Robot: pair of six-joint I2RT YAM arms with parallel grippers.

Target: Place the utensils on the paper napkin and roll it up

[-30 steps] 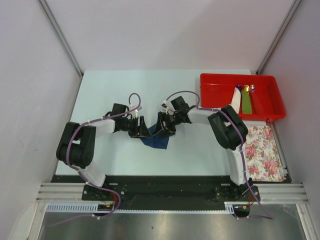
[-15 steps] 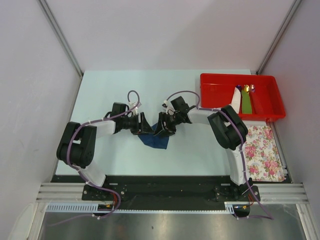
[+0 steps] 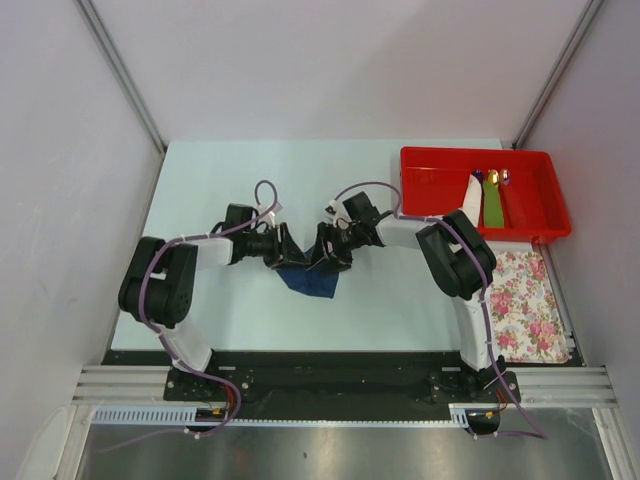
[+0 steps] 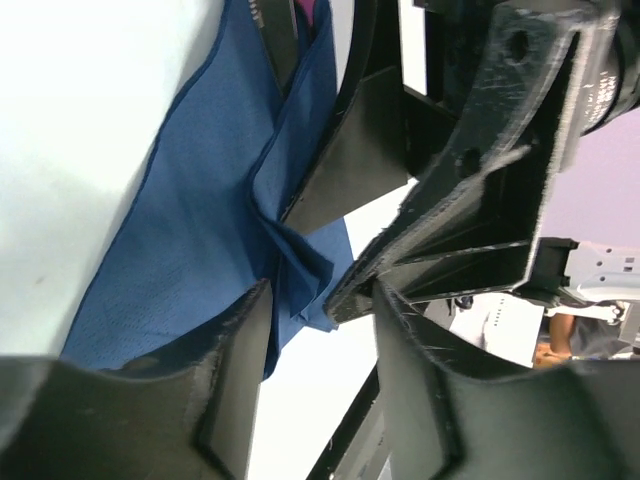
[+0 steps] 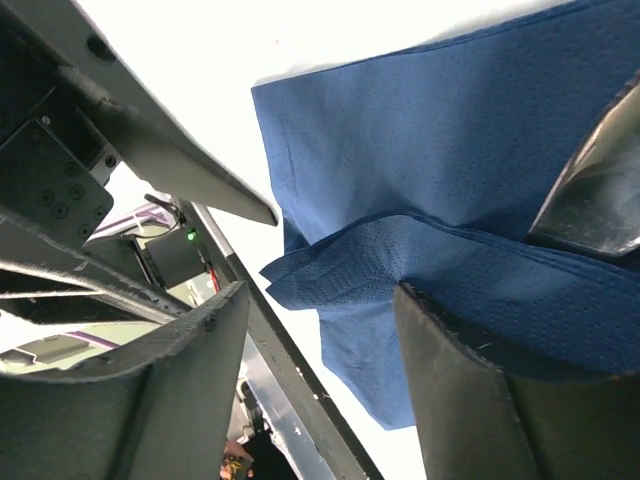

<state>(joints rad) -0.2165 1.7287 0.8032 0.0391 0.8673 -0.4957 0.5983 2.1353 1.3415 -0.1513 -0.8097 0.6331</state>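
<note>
The paper napkin (image 3: 310, 281) lies on the pale worktop (image 3: 200, 190) between the two arms, just ahead of their bases. It is not flat: one edge is doubled over into a loose, raised fold with a crumpled corner. A shiny metal utensil shows on it beside the fold, but I cannot tell whether the knife is tucked inside. The left claw (image 4: 322, 290) and the right claw (image 5: 320, 295) crowd that fold from opposite sides, their tips close to touching. Both have their jaws apart, with paper in the gap but pinched by neither as far as can be seen. This looks like the start of the roll. To do it well, each claw should take the same layers near its own end of the fold, close gently because the paper is thin, and turn it over evenly, pressing lightly on the worktop. The tips need room to avoid clashing. Well off to the far right sits a red tray (image 3: 430, 165) with small pieces, and a floral cloth (image 3: 525, 300) lies on the near side of it.
</note>
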